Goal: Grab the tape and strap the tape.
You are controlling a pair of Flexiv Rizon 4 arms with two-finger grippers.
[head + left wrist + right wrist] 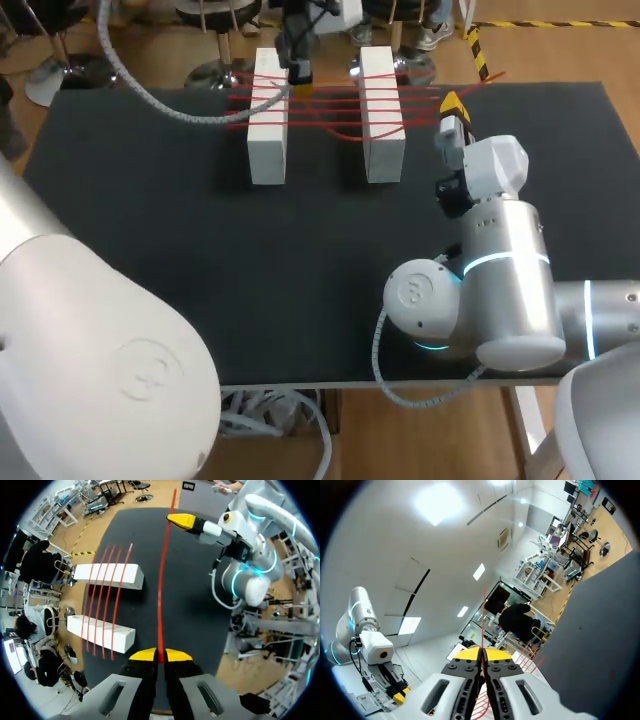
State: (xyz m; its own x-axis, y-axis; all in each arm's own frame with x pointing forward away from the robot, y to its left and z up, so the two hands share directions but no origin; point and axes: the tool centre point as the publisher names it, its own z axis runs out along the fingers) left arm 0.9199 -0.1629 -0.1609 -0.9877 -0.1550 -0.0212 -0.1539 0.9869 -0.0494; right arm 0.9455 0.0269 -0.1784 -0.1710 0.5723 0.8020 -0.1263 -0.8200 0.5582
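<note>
Two hands on one tape: what is the state of each? (Inspector)

Both are closed. The left hand (299,78), upper middle of the head view, has its yellow tips pressed together on the red tape (160,605). The right hand (452,104), upper right, is clamped on the same strand, and its own wrist view shows the tape running out ahead from between the tips. (Onlooker)

Where does the tape lie? (Inspector)

Several turns already cross the left block (267,135) and the right block (383,135), both white, on the black worktop (150,230) in the upper middle of the frame. One free run hangs slack from hand to hand. (Onlooker)

And the axes? (Inspector)

The blocks lie lengthwise up and down the head view, and the laid turns cross them side to side. The free run follows much the same crosswise line, a little slanted. The left hand sits just beside the far end of the left block; whether it touches I cannot tell. The right hand stands apart, beyond the right block. (Onlooker)

Your judgement? (Inspector)

The left hand is nearer, so the next turn likely falls to it, with the right hand anchoring. The risk is the run landing across turns already laid. (Onlooker)
</note>
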